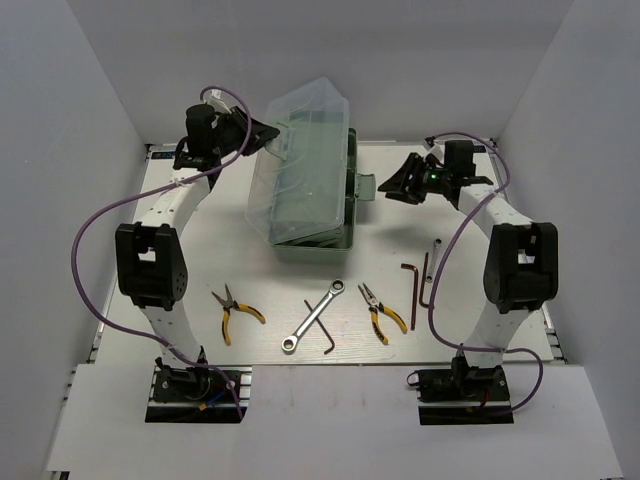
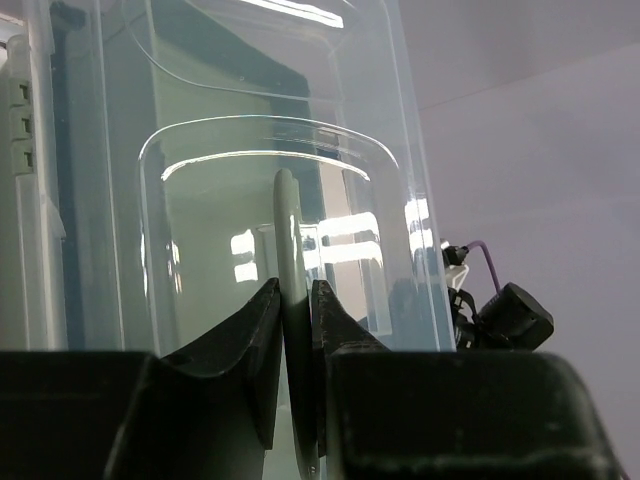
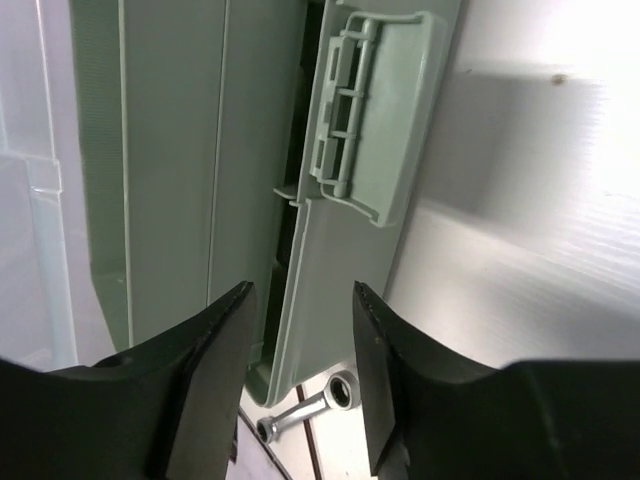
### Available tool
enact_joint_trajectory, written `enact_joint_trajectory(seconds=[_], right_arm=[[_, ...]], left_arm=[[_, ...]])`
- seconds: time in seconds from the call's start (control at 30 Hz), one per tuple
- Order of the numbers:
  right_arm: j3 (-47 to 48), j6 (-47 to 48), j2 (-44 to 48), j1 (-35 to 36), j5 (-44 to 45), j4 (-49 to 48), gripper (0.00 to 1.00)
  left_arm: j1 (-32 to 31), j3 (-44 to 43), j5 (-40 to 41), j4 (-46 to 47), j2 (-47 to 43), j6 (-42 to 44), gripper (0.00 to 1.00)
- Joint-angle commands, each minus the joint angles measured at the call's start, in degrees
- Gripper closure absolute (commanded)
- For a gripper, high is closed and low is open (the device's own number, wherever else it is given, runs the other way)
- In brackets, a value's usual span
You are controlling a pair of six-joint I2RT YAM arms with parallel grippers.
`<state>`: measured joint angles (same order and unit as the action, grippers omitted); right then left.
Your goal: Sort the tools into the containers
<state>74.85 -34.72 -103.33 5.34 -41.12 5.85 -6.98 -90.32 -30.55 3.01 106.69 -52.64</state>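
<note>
Toolbox: the mint-green toolbox (image 1: 318,250) stands on the counter (image 1: 240,250) toward 12 o'clock from its middle, well apart from the tools.
Lid: the clear lid (image 1: 300,150) is raised and tilts toward 10 o'clock.
Left jaws: the left gripper (image 2: 295,290) is at the lid's 10 o'clock corner, its jaws pressed onto a thin green strip (image 2: 287,230) on the lid.
Right jaws: the right gripper (image 3: 300,300) is at the toolbox's 3 o'clock side, just right of the latch (image 3: 365,110). Its jaws are spread, with nothing between them, still short of the box and its latch.
Tools: all lie on the counter at the toolbox's 6 o'clock. From 8 to 4 o'clock: left pliers (image 1: 235,312), ratchet wrench (image 1: 315,315) crossing a dark hex key (image 1: 322,332), right pliers (image 1: 380,310), and a second hex key (image 1: 414,285).
Rod: the small silver rod (image 1: 437,244) lies just beside that second key, at its 1 o'clock.
</note>
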Motion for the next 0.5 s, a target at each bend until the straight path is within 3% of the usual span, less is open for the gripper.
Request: enact_joint_trajectory(seconds=[0.0, 0.27, 0.47], right_arm=[[5.3, 4.5, -0.6, 3.3, 1.7, 5.2, 0.50], [9.9, 8.4, -5.1, 10.4, 8.3, 12.3, 0.46], [14.5, 10.9, -9.8, 16.1, 18.2, 19.4, 0.46]], left_arm=[[1.4, -0.2, -3.6, 7.0, -5.3, 0.0, 1.00], [2.0, 2.2, -4.7, 8.6, -4.7, -0.5, 1.00], [2.0, 2.7, -5.2, 9.1, -4.7, -1.1, 1.00]])
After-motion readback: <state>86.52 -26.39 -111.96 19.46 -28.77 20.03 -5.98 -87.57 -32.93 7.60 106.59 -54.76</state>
